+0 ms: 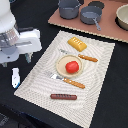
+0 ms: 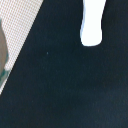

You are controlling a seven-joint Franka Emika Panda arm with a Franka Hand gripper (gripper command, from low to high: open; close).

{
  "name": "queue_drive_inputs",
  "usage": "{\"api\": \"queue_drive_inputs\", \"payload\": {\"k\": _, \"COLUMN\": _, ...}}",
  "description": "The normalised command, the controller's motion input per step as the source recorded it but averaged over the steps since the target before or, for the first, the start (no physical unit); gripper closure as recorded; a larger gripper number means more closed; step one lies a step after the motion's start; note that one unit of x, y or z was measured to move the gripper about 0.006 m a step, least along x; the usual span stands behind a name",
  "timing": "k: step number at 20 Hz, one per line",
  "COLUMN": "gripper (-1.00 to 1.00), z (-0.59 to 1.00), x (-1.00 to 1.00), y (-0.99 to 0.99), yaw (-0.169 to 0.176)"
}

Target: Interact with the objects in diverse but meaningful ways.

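Observation:
A small white-and-blue bottle (image 1: 15,77) lies on the black table beside the placemat's edge, on the exterior view's left. It shows as a white shape in the wrist view (image 2: 92,25). My gripper (image 1: 16,61) hangs just above it, open and empty; one finger (image 2: 3,55) shows at the edge of the wrist view. A red tomato (image 1: 72,66) sits on the round tan plate (image 1: 61,64). A yellow-orange ridged bread block (image 1: 77,44) lies behind the plate. A brown sausage (image 1: 63,96) lies at the placemat's near edge.
A checked placemat (image 1: 95,85) covers the middle. An orange-handled knife (image 1: 74,82) and fork (image 1: 84,57) flank the plate. Two grey pots (image 1: 67,9) (image 1: 90,14) and a bowl (image 1: 122,17) stand on a brown board (image 1: 107,30) at the back.

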Motion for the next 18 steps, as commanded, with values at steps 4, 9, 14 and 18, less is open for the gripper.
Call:
{"api": "queue_drive_inputs", "payload": {"k": 4, "gripper": -1.0, "z": -0.35, "x": -0.08, "y": -0.29, "yaw": 0.012}}
{"api": "queue_drive_inputs", "payload": {"k": 9, "gripper": -1.0, "z": -0.37, "x": -0.29, "y": -0.34, "yaw": 0.004}}
{"api": "queue_drive_inputs", "payload": {"k": 14, "gripper": -1.0, "z": -0.32, "x": -0.23, "y": -0.27, "yaw": 0.0}}
{"api": "queue_drive_inputs", "payload": {"k": 18, "gripper": -1.0, "z": -0.27, "x": 0.01, "y": -0.11, "yaw": 0.0}}
